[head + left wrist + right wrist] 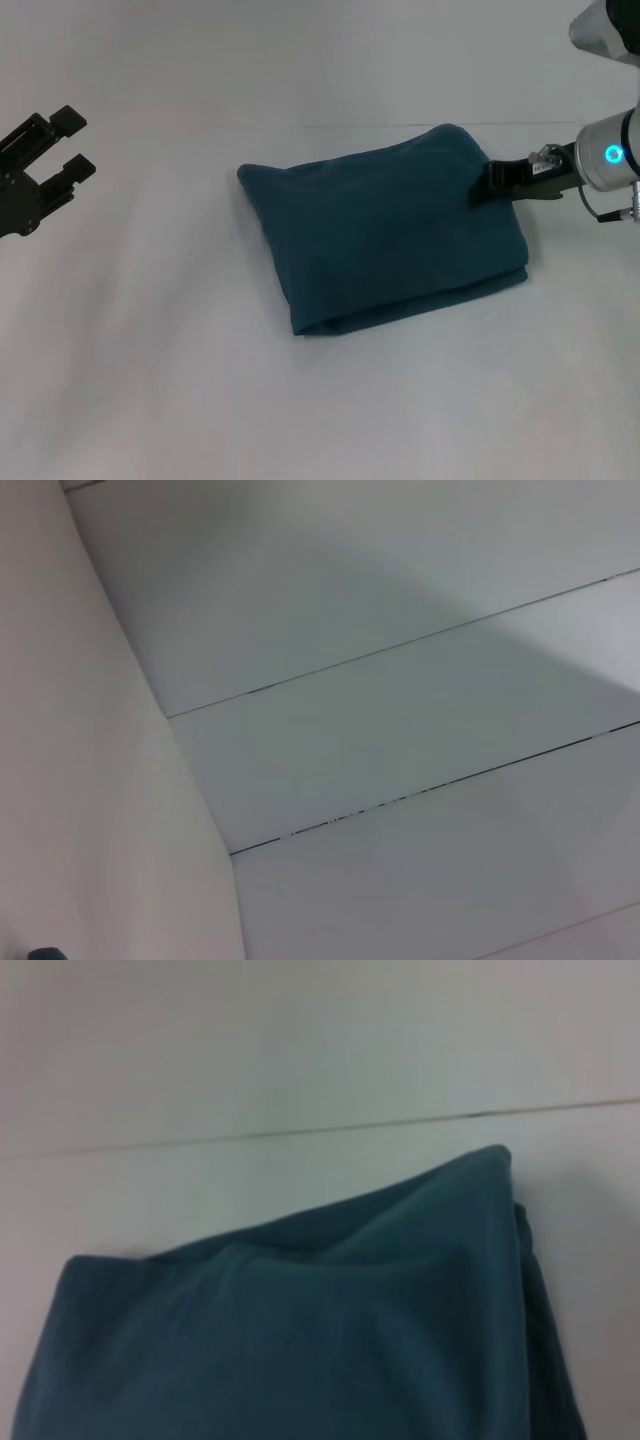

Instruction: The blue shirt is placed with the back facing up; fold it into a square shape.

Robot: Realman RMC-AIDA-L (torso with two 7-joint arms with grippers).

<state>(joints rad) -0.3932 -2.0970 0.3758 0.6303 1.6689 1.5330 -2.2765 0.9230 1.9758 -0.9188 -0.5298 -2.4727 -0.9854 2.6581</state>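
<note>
Several soft layers of the blue shirt (385,235) lay folded mid-table (150,380); right gripper (487,183) met its far right corner, grip indiscernible; left gripper (62,148) hung spread, empty, left edge.

Blue shirt (385,235): soft woven or knit cloth, matt, no sheen; surface smooth with shallow creases, layered folded edges visible along the near side. Right wrist view confirms a fine, even textile (300,1340) with soft rounded folds.

Table (150,380): white, matt, smooth, uniform; thin dark seams between flat panels show in the left wrist view (400,780).

Left gripper (48,160): black, matt, hard, blocky parts.

Right gripper (492,183): black matt fingers; the wrist behind it is smooth grey-silver with a slight gloss.
</note>
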